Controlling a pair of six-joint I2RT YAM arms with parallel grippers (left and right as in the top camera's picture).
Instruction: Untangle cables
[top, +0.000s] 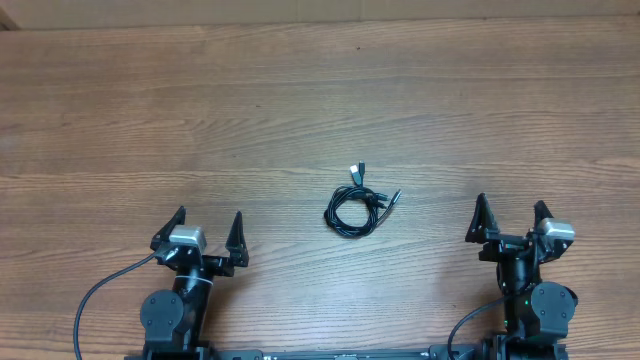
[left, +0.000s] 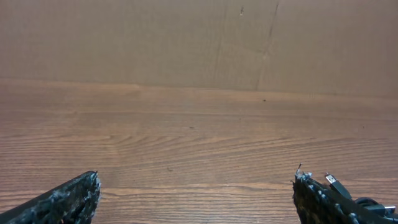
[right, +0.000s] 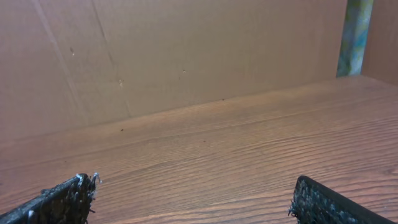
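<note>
The cables (top: 355, 205) lie as one small tangled black coil on the wooden table (top: 300, 90), near the middle, with silvery plug ends sticking out at the top and right. A plug tip and a bit of the coil show at the right edge of the left wrist view (left: 342, 190), behind the right finger. My left gripper (top: 209, 225) is open and empty at the front left, well left of the coil; it also shows in the left wrist view (left: 196, 183). My right gripper (top: 510, 213) is open and empty at the front right, and shows in the right wrist view (right: 193, 186).
A brown cardboard wall (left: 186, 37) stands along the table's far side. A thicker black arm cable (top: 100, 295) curves beside the left arm base, and another (top: 465, 325) beside the right arm base.
</note>
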